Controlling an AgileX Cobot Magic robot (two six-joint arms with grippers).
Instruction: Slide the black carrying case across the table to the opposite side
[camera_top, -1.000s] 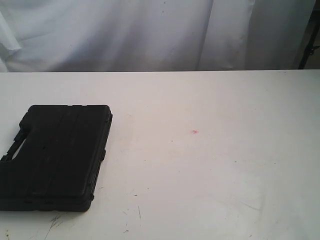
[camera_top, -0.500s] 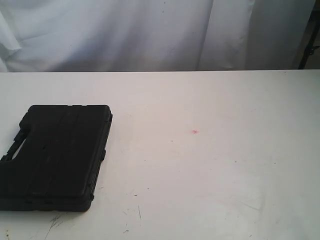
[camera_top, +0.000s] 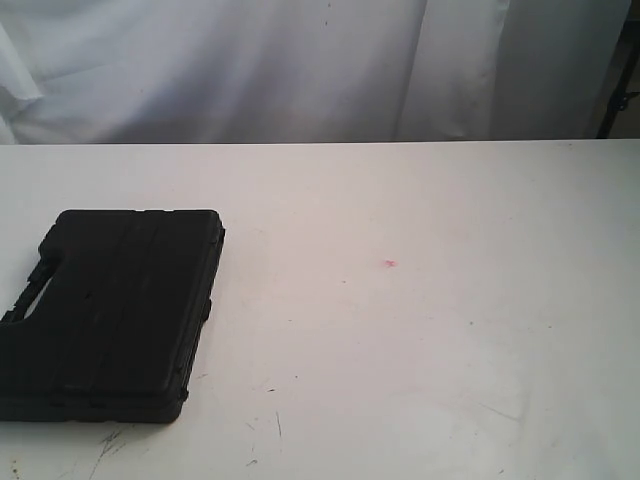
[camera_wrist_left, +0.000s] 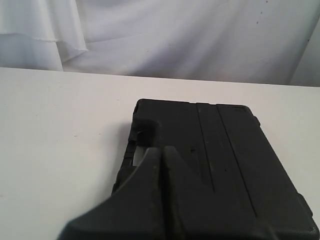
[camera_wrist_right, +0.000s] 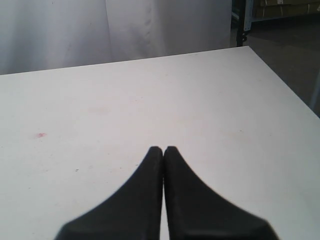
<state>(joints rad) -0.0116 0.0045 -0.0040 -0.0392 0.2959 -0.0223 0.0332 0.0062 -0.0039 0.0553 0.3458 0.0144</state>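
The black carrying case (camera_top: 110, 315) lies flat on the left side of the white table (camera_top: 420, 330), its handle cut-out toward the left edge. No arm or gripper shows in the exterior view. In the left wrist view my left gripper (camera_wrist_left: 162, 151) is shut with nothing between its fingers and sits over the case (camera_wrist_left: 225, 150), close to the handle opening. In the right wrist view my right gripper (camera_wrist_right: 163, 150) is shut on nothing above the bare table (camera_wrist_right: 100, 100), away from the case.
A tiny red spot (camera_top: 390, 264) marks the middle of the tabletop, and dark scuff marks (camera_top: 110, 445) lie near the front edge. A white curtain (camera_top: 300, 70) hangs behind the table. The table's right edge (camera_wrist_right: 285, 85) drops to a dark floor.
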